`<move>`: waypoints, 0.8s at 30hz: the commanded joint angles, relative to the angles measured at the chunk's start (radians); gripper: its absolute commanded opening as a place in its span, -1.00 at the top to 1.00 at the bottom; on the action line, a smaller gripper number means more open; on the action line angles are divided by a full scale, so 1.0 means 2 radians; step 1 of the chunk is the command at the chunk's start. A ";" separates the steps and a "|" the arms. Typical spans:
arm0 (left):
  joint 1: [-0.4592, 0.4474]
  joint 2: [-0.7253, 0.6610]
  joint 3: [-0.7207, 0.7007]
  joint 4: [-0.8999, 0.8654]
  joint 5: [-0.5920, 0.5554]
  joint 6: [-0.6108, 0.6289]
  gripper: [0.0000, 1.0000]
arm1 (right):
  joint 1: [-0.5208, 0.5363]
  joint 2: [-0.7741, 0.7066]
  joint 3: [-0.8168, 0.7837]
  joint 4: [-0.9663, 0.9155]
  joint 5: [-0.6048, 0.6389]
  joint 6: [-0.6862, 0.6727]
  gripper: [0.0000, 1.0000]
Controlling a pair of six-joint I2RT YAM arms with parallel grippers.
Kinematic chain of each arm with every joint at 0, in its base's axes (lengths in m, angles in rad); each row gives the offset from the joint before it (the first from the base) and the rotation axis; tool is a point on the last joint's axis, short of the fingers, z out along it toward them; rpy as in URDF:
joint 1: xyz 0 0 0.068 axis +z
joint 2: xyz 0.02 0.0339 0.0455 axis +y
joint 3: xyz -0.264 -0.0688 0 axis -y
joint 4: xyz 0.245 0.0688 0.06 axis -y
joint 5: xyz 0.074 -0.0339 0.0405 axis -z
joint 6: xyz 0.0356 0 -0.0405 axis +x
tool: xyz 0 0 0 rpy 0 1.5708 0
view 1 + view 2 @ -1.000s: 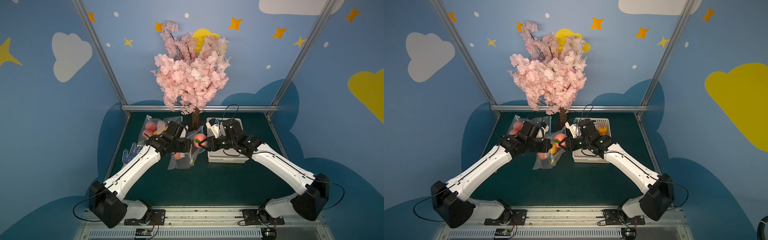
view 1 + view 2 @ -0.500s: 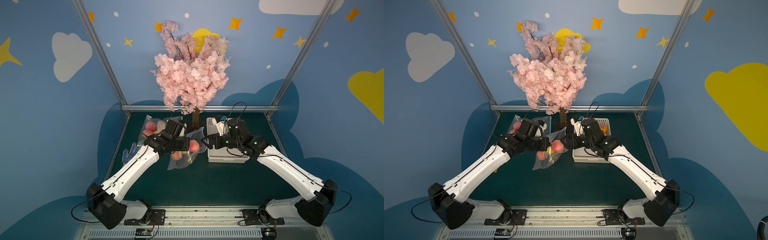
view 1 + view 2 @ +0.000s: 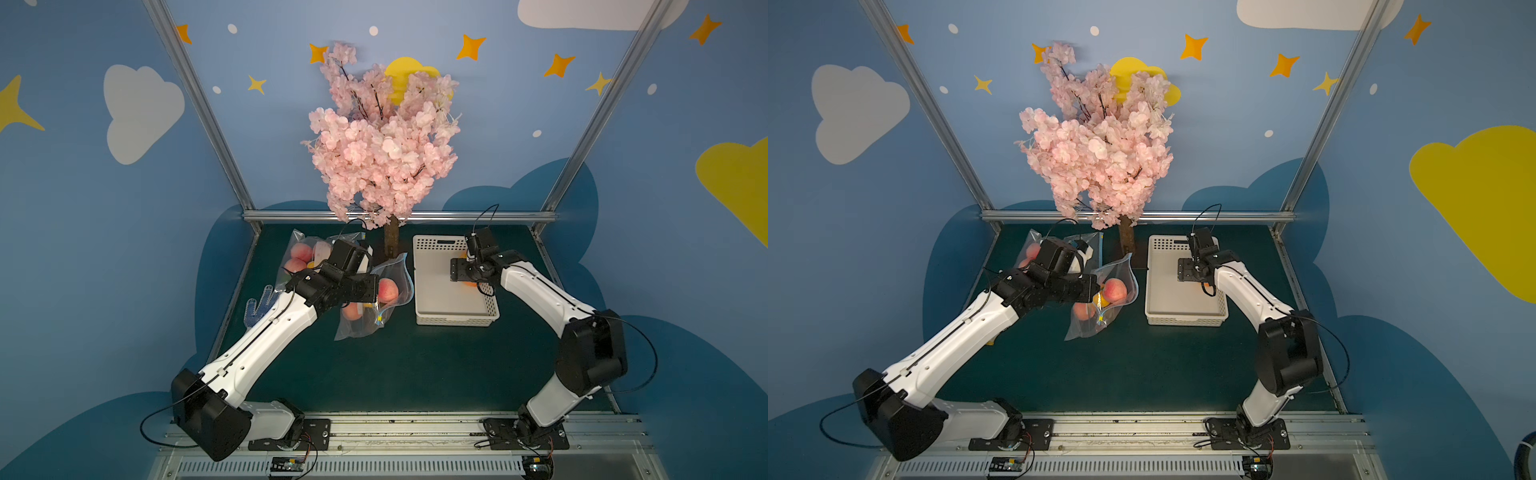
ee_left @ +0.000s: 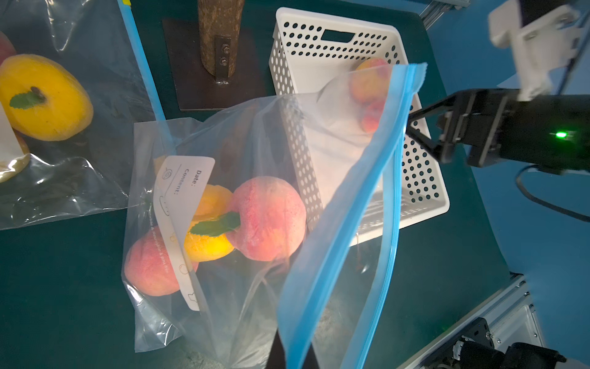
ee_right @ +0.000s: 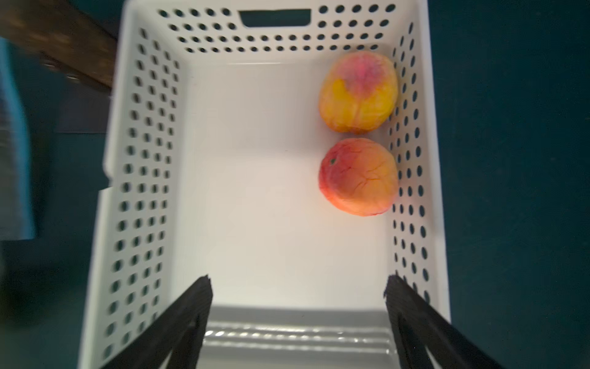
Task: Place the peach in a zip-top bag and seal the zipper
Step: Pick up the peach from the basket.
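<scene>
Your left gripper point(image 3: 375, 291) is clenched on the bag point(image 4: 255, 143). It pinches the blue zipper strip point(image 4: 351, 198) and holds the mouth up and open. The bag stands toward the far edge of the table point(image 3: 415, 374), about midway across and just beside the basket point(image 3: 455, 322). Whether they touch, you cannot tell.

The peach point(image 4: 266, 219) is already inside the bag, lying on a yellow fruit point(image 4: 210, 236). The strip gapes, so sealing is what looks left to do.

Your right gripper point(image 5: 298, 284) hangs over the basket with its jaws released, spread wide and empty. Below it a yellow-topped peach point(image 5: 359, 92) and a redder peach point(image 5: 359, 177) sit against the basket's right wall.

Expect the bag to be thin, limp and slick, with only the strip offering any stiffness, so take hold there and not on the clear film. The fruit inside will probably drag the film down, so let the bottom rest on the table while you work. To seal, pinch both tracks together at the strip's free end, away from your left grip, then run along it.

The peaches look firm, light and slightly fuzzy, but round enough to roll. If you want another, take it across its widest part. The wall leaves little room for the outer finger.
</scene>
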 commanded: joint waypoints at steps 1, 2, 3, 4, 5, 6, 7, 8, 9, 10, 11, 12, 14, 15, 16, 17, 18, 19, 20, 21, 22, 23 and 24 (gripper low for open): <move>0.001 -0.010 -0.003 -0.005 0.004 0.003 0.94 | -0.005 0.042 0.052 -0.041 0.070 -0.053 -0.74; 0.001 -0.011 -0.004 -0.003 0.005 0.003 0.94 | -0.006 0.060 0.064 -0.046 0.075 -0.061 -0.74; 0.001 -0.011 -0.005 -0.003 0.006 0.002 0.94 | -0.008 0.073 0.071 -0.046 0.079 -0.067 -0.74; 0.001 -0.011 -0.005 -0.002 0.006 0.003 0.94 | -0.010 0.086 0.078 -0.046 0.081 -0.075 -0.74; 0.001 -0.011 -0.005 -0.002 0.006 0.003 0.94 | -0.013 0.099 0.085 -0.046 0.084 -0.081 -0.75; 0.001 -0.011 -0.005 -0.002 0.006 0.002 0.94 | -0.014 0.110 0.092 -0.047 0.093 -0.085 -0.75; 0.001 -0.010 -0.005 -0.002 0.007 0.003 0.94 | -0.016 0.122 0.099 -0.049 0.102 -0.088 -0.74; 0.001 -0.010 -0.005 -0.002 0.008 0.002 0.94 | -0.018 0.132 0.104 -0.051 0.106 -0.090 -0.75; 0.001 -0.010 -0.004 -0.002 0.009 0.002 0.94 | -0.021 0.139 0.107 -0.050 0.106 -0.091 -0.74; 0.001 -0.009 -0.004 -0.002 0.011 0.002 0.94 | -0.024 0.147 0.111 -0.051 0.104 -0.092 -0.75; 0.001 -0.008 -0.004 -0.001 0.012 0.002 0.94 | -0.026 0.156 0.114 -0.051 0.096 -0.094 -0.75; 0.001 -0.007 -0.004 -0.001 0.012 0.002 0.94 | -0.027 0.161 0.116 -0.051 0.090 -0.098 -0.74; 0.001 -0.007 -0.002 -0.001 0.012 0.002 0.94 | -0.028 0.178 0.124 -0.057 0.087 -0.101 -0.73; 0.001 -0.006 -0.002 -0.001 0.012 0.002 0.94 | -0.028 0.185 0.129 -0.061 0.086 -0.102 -0.72; 0.001 -0.006 -0.002 -0.001 0.012 0.002 0.94 | -0.028 0.194 0.134 -0.066 0.086 -0.102 -0.69; 0.001 -0.005 -0.001 0.000 0.013 0.002 0.94 | -0.028 0.201 0.138 -0.070 0.089 -0.100 -0.66; 0.001 -0.005 -0.001 0.000 0.013 0.002 0.94 | -0.028 0.206 0.140 -0.072 0.091 -0.099 -0.61; 0.001 -0.005 -0.001 0.000 0.013 0.002 0.94 | -0.028 0.209 0.141 -0.072 0.092 -0.099 -0.57; 0.001 -0.005 -0.001 0.001 0.014 0.002 0.94 | -0.029 0.211 0.143 -0.072 0.091 -0.098 -0.48; 0.001 -0.005 -0.001 0.001 0.014 0.003 0.94 | -0.028 0.211 0.144 -0.073 0.089 -0.098 -0.39; 0.001 -0.005 -0.001 0.001 0.014 0.003 0.94 | -0.028 0.211 0.147 -0.074 0.083 -0.099 -0.28; 0.001 -0.005 -0.002 0.001 0.014 0.003 0.94 | -0.028 0.209 0.149 -0.075 0.079 -0.098 -0.16; 0.001 -0.005 -0.002 0.001 0.014 0.003 0.94 | -0.028 0.208 0.152 -0.078 0.076 -0.097 -0.06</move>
